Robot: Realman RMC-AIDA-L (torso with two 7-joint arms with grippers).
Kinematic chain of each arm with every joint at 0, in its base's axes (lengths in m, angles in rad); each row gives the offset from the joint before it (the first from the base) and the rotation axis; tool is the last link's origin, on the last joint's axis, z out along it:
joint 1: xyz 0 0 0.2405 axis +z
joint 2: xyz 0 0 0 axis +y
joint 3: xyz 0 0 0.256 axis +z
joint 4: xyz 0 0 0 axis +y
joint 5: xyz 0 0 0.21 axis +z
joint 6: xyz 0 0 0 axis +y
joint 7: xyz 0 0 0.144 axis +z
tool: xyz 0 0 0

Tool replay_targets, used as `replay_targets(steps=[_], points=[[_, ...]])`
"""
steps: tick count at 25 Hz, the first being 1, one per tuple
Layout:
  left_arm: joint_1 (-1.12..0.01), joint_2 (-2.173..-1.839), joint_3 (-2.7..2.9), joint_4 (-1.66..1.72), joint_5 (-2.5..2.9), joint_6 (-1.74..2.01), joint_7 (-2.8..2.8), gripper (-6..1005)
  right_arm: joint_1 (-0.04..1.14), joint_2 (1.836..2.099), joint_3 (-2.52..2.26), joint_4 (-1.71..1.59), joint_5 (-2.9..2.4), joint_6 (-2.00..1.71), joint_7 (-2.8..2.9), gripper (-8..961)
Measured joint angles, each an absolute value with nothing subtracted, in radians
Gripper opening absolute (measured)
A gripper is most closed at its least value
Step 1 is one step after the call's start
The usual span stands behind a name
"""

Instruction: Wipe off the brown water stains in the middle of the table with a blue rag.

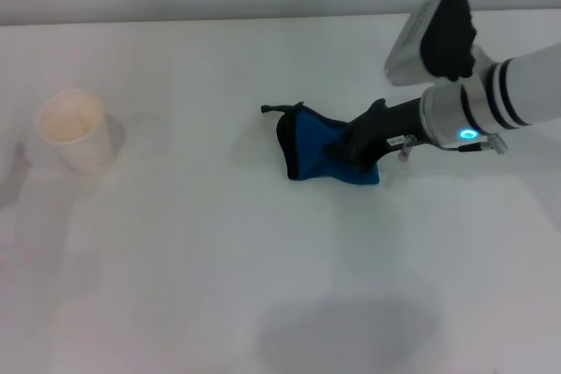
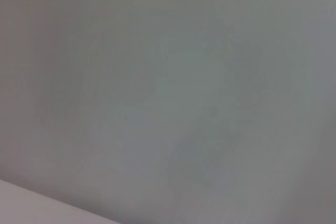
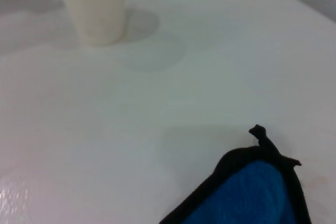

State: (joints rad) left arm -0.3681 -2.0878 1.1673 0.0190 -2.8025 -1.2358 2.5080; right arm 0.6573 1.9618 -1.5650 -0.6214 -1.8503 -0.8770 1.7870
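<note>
The blue rag (image 1: 311, 151) with black edging lies bunched on the white table (image 1: 202, 260) near its middle. Its small black loop points toward the far left. My right gripper (image 1: 348, 151) comes in from the right, low over the table, and is shut on the rag's right side, its fingertips buried in the cloth. The right wrist view shows the rag's looped corner (image 3: 252, 198) on the table (image 3: 105, 129). No brown water stain shows on the table in any view. The left gripper is out of view; its wrist view shows only a blank grey surface.
A white paper cup (image 1: 77, 131) stands upright at the table's left, well away from the rag; it also shows in the right wrist view (image 3: 94, 6). A grey shadow (image 1: 351, 330) lies on the table near the front edge.
</note>
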Motion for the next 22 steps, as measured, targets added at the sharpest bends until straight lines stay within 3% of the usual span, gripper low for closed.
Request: replay_targets(steps=[4,14,22], points=[[-0.368,-2.088,1.167,0.019,-2.803,-1.235,2.508,894,0.674,1.974,-1.564,-0.621,-1.907,-0.884,1.789,91],[-0.370,-2.088,1.167,0.020,-2.803,-1.235,2.508,895,0.677,1.976,-1.563,-0.650,-1.941,-0.926,1.786,92],[-0.370,-2.088,1.167,0.020,-2.803,-1.238,2.508,895,0.629,1.988,-1.492,-0.720,-1.937,-0.946,1.784,380]])
